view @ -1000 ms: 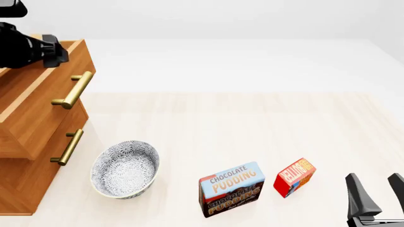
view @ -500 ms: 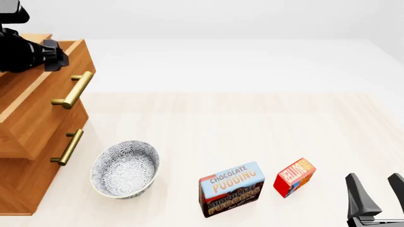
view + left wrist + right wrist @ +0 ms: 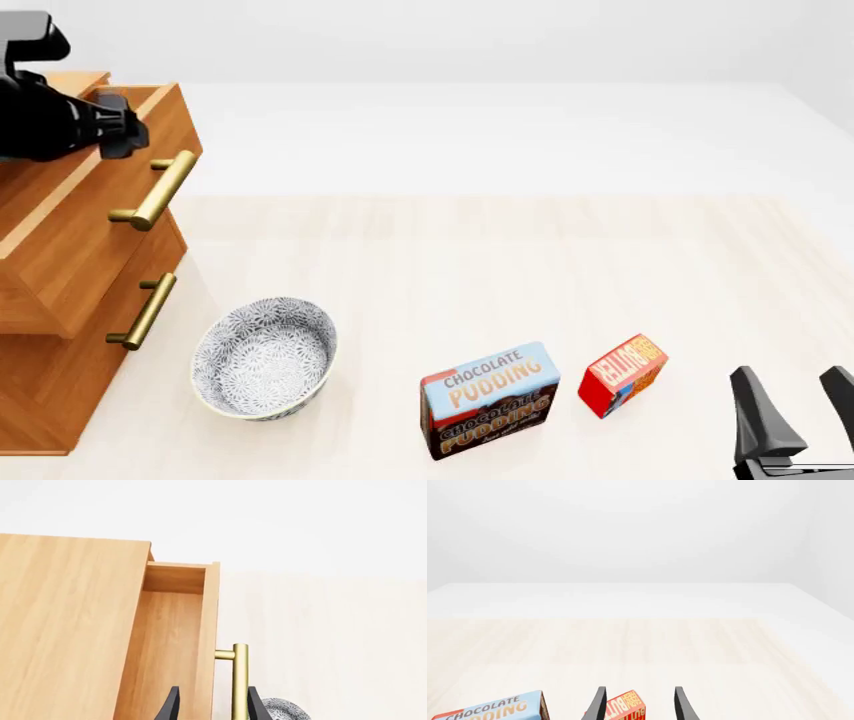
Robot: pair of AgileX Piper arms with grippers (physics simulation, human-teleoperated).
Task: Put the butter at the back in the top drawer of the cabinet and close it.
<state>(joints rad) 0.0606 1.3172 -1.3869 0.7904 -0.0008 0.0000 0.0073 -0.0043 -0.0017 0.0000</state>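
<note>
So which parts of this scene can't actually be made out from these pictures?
- left pincer: in the left wrist view only its fingertips show, straddling the top drawer's handle; in the front view it shows at the upper left, over the open top drawer.
- top drawer: its near end is cut off by the left wrist frame, so not all the inside shows.
- butter: lower part cut off in the right wrist view.
- right pincer: partly cut off in the front view.

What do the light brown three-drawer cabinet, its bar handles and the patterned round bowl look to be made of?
Light brown three-drawer cabinet: looks like wood with a satin finish; lengthwise grain shows on its top and inside the open top drawer.
Bar handles: seemingly brass-toned metal, smooth with a soft sheen.
Patterned round bowl: probably glazed ceramic, with a fine grey-white print; it is a render, so unsure.
</note>
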